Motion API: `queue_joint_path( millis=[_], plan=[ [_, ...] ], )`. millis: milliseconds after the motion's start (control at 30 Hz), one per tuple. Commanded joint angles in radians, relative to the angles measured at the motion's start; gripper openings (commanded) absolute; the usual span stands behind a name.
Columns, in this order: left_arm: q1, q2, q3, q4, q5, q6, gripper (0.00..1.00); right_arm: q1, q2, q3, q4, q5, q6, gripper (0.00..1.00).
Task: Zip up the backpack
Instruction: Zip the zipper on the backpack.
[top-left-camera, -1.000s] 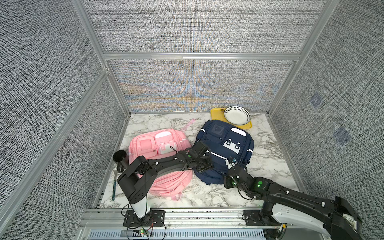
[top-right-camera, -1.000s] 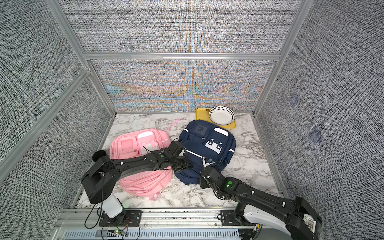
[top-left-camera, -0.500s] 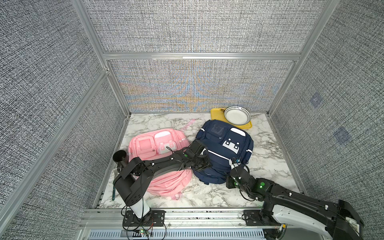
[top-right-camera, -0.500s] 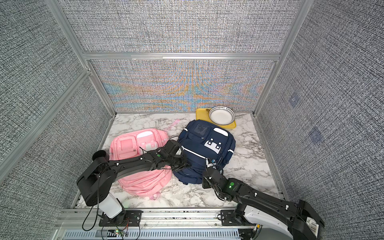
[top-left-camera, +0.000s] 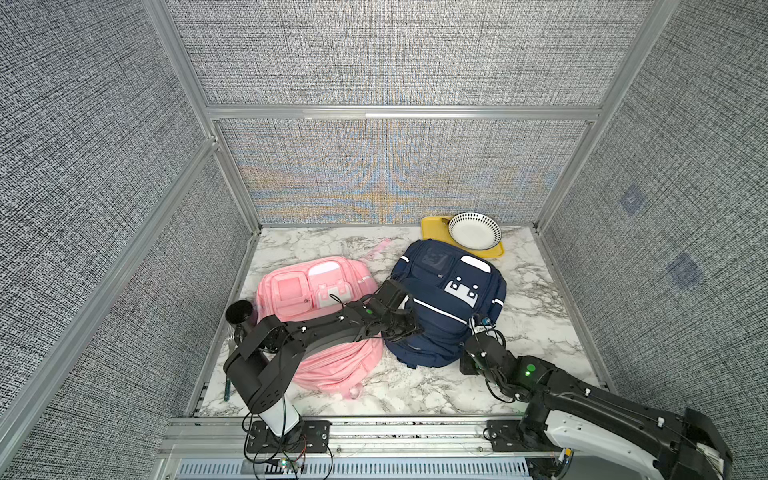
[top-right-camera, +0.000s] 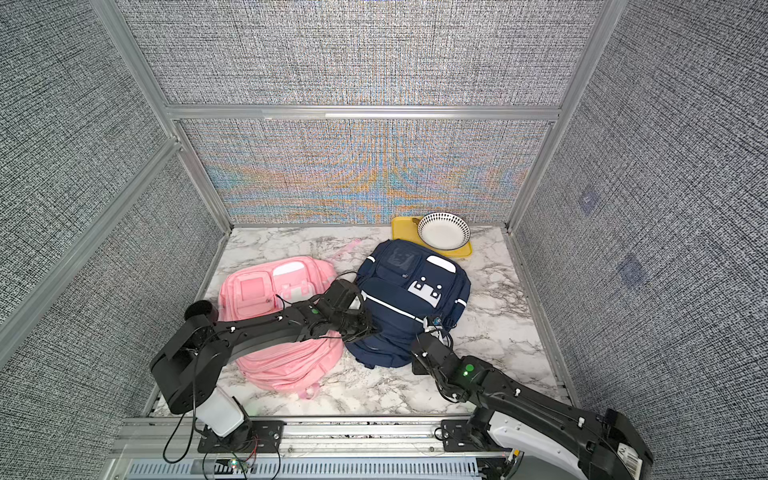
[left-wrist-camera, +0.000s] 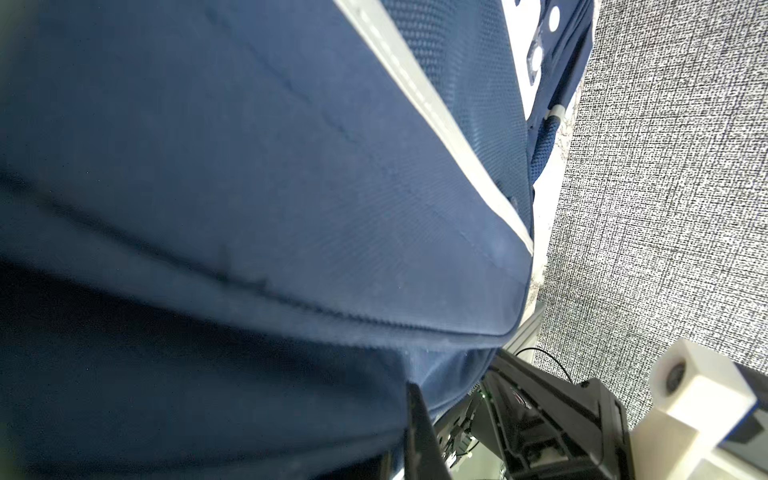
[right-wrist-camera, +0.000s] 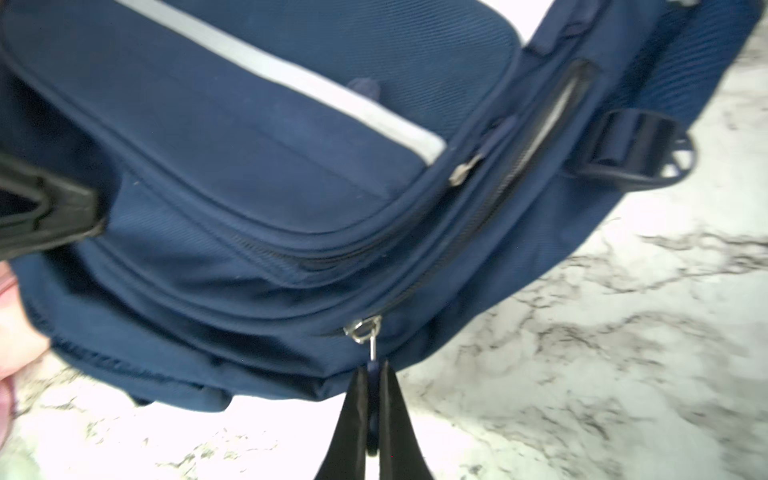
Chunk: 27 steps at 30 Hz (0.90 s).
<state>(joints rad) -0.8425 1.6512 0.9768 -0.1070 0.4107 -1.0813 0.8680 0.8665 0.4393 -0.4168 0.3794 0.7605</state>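
Backpack (top-left-camera: 449, 307) soft, floppy. Zipper pull (right-wrist-camera: 373, 347) pinched by right end effector (right-wrist-camera: 372, 370); left end effector (top-left-camera: 411, 327) closed, pressed against fabric.

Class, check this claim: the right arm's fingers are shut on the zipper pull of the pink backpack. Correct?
No. The right arm's fingers are shut on the zipper pull of the navy backpack, not the pink backpack beside it; the right wrist view shows this.

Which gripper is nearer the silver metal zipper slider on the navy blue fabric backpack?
Right. The right gripper is shut on the pull tab hanging from the silver zipper slider. The left gripper is at the opposite side of the navy blue backpack, beside the pink fabric backpack.
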Motion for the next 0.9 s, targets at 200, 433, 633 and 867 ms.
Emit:
queue_joint_path(
  millis=[200, 433, 633, 867],
  plan=[
    [0.006, -0.014, -0.010, -0.012, -0.011, 0.017, 0.00, -0.092, 0.066, 0.053, -0.004, 0.047, -0.079, 0.00],
    [0.007, -0.016, -0.024, 0.015, -0.001, 0.006, 0.00, -0.171, 0.068, 0.068, 0.019, -0.002, -0.151, 0.00],
    [0.008, -0.017, -0.025, 0.021, 0.003, 0.007, 0.00, -0.248, 0.087, 0.080, 0.029, -0.058, -0.218, 0.00],
    [0.010, -0.016, -0.024, 0.023, 0.008, 0.004, 0.00, -0.356, 0.138, 0.115, 0.054, -0.144, -0.309, 0.00]
  ],
)
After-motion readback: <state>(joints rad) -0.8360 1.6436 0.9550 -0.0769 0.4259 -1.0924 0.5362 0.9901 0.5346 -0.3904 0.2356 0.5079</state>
